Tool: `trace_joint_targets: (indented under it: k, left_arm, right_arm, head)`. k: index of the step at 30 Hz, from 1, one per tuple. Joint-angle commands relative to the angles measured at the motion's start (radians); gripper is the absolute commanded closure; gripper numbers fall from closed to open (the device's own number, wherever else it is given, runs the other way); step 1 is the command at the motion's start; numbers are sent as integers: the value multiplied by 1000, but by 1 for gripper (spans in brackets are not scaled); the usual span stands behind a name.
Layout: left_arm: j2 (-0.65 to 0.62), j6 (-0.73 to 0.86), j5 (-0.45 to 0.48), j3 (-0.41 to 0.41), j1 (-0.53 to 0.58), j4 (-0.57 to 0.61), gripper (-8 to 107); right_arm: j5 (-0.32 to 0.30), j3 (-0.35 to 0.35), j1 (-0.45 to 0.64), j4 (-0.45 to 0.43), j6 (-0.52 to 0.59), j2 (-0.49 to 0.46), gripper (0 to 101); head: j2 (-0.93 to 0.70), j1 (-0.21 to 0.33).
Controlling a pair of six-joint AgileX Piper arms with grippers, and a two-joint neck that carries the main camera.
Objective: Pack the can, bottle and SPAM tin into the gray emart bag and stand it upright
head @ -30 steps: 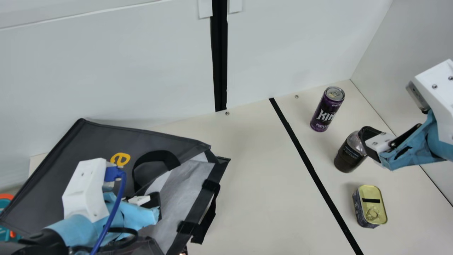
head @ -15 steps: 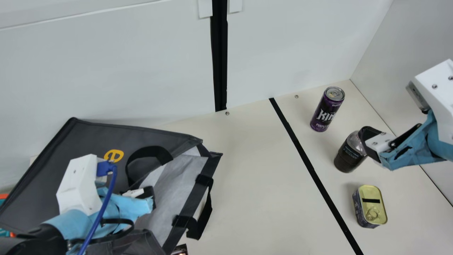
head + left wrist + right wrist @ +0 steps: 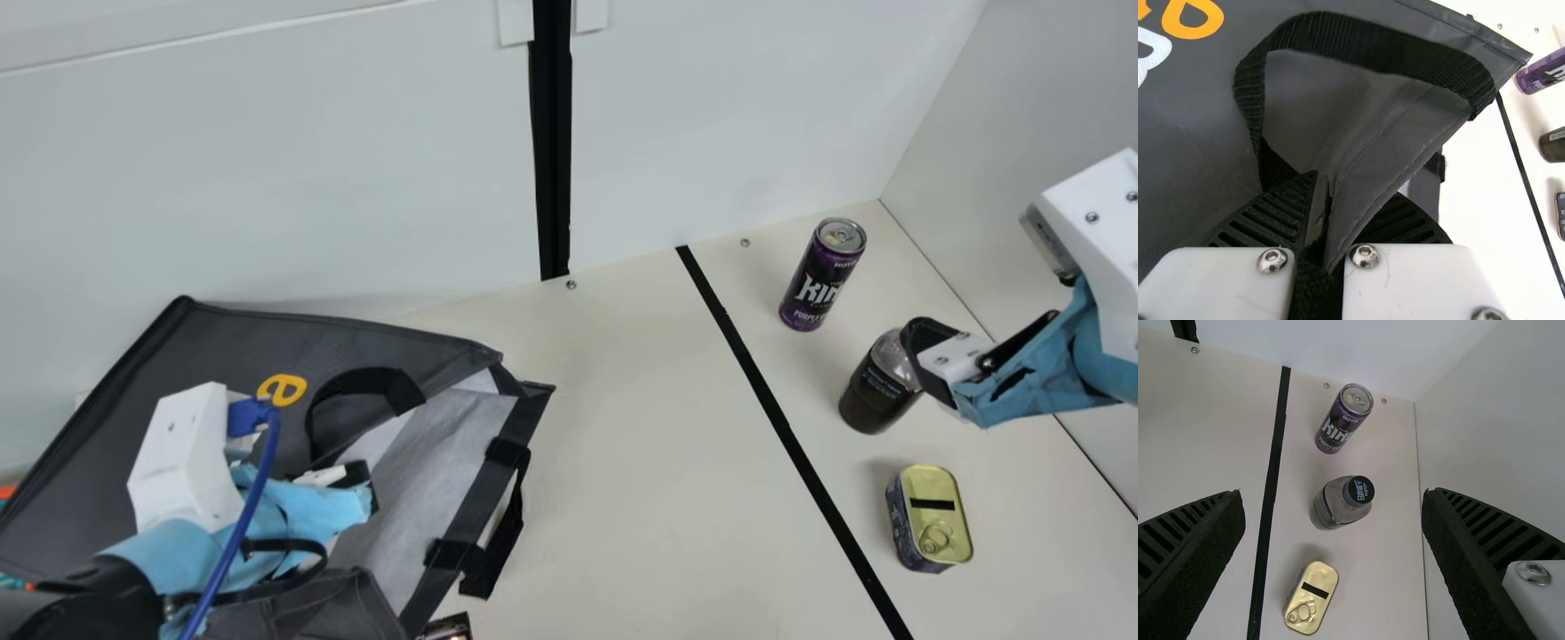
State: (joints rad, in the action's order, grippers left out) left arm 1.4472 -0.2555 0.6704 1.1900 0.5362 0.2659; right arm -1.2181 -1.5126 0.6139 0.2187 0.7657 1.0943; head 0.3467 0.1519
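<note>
At the left, the gray bag [image 3: 133, 427] slumps on the cream counter [image 3: 640, 462], its smooth, woven-backed sheet creased into stiff folds and marked with a rounded yellow letter. The left pincer [image 3: 363, 484] is closed on the bag, its black ribbed fingers pinching a stitched fold beside coarse black webbing. Just right of it the mouth gapes, lined in pale, softly wrinkled cloth, with a flat webbing handle [image 3: 505, 533] looping off its rim.

Beyond a straight strip of matte black tape [image 3: 782, 427], the slim purple can [image 3: 813, 284] stands upright, a round, glossy cylinder with a silvery metal top. Next comes the dark, round-shouldered bottle [image 3: 876, 391], upright under a black cap. Nearer the front sits the SPAM tin [image 3: 933, 516], a round-cornered block with a shiny gold lid and ring pull. Farthest right, the right pincer [image 3: 923, 348] is empty, its grooved fingers spread wide.
</note>
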Motion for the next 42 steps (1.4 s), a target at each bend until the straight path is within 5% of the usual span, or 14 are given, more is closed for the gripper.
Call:
trace_joint_targets:
  k: [1,26,42]
  left_arm:
    - [0,0,0,0,0,0,107]
    - [0,0,0,0,0,0,107]
    - [0,0,0,0,0,0,107]
  right_arm:
    - [0,0,0,0,0,0,6]
    - [0,0,0,0,0,0,6]
    - [-2,-72,-256,-279,-233,28,6]
  head:
    - [2,23]
    - [2,23]
    - [2,23]
